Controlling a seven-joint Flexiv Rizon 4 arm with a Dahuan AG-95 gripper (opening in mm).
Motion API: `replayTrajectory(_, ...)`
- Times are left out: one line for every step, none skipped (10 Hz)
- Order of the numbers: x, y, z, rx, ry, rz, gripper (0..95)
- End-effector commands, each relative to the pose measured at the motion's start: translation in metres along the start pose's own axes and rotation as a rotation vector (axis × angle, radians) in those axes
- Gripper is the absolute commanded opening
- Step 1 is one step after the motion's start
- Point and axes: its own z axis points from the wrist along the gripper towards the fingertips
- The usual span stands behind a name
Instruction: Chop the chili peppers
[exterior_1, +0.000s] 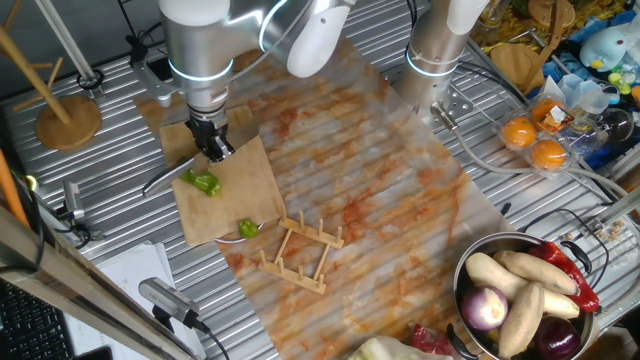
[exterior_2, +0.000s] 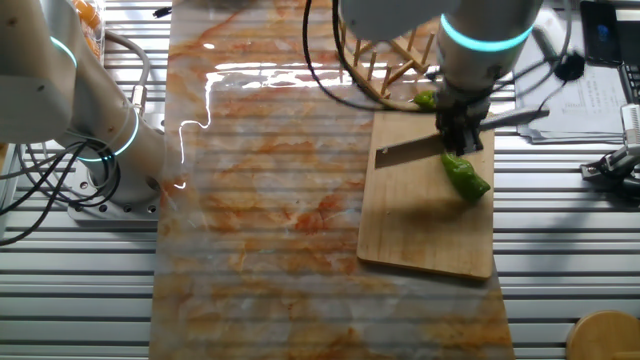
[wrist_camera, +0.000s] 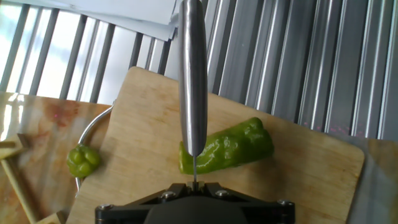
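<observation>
A glossy green chili pepper (exterior_1: 205, 183) lies on the wooden cutting board (exterior_1: 240, 165); it also shows in the other fixed view (exterior_2: 466, 178) and the hand view (wrist_camera: 227, 147). A short green chunk (exterior_1: 247, 228) sits at the board's edge, apart from it (exterior_2: 425, 100) (wrist_camera: 83, 160). My gripper (exterior_1: 212, 140) is shut on a steel knife (exterior_2: 410, 152) and stands right above the pepper's cut end (exterior_2: 455, 135). In the hand view the knife (wrist_camera: 193, 74) runs straight out from the gripper (wrist_camera: 194, 185) and crosses the pepper's left end.
A wooden rack (exterior_1: 300, 250) stands beside the board's corner. A metal bowl (exterior_1: 462, 272) of potatoes, onions and red peppers is at the front right. A second arm's base (exterior_1: 435, 50) and oranges (exterior_1: 530, 135) are at the back. Papers (wrist_camera: 124, 12) lie at the front left.
</observation>
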Motion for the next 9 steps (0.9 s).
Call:
replayTrajectory(-0.003,0.0,0.011,-0.023,-0.019,0.016,0.0)
replayTrajectory(-0.006,0.001,0.012,-0.021,-0.022,0.019,0.0)
replayTrajectory(-0.011,0.002,0.011,-0.019,-0.023,0.013,0.0)
replayTrajectory(-0.015,0.001,0.009,-0.018,-0.021,0.012,0.0)
replayTrajectory(-0.018,0.001,0.009,-0.018,-0.019,0.004,0.0)
replayTrajectory(-0.025,0.0,0.009,-0.02,0.002,-0.017,0.0)
replayTrajectory(-0.027,-0.001,0.008,-0.018,0.011,-0.016,0.0)
replayTrajectory(-0.032,-0.001,0.009,-0.015,0.012,-0.017,0.0)
replayTrajectory(-0.039,-0.002,0.008,-0.017,0.021,-0.021,0.0)
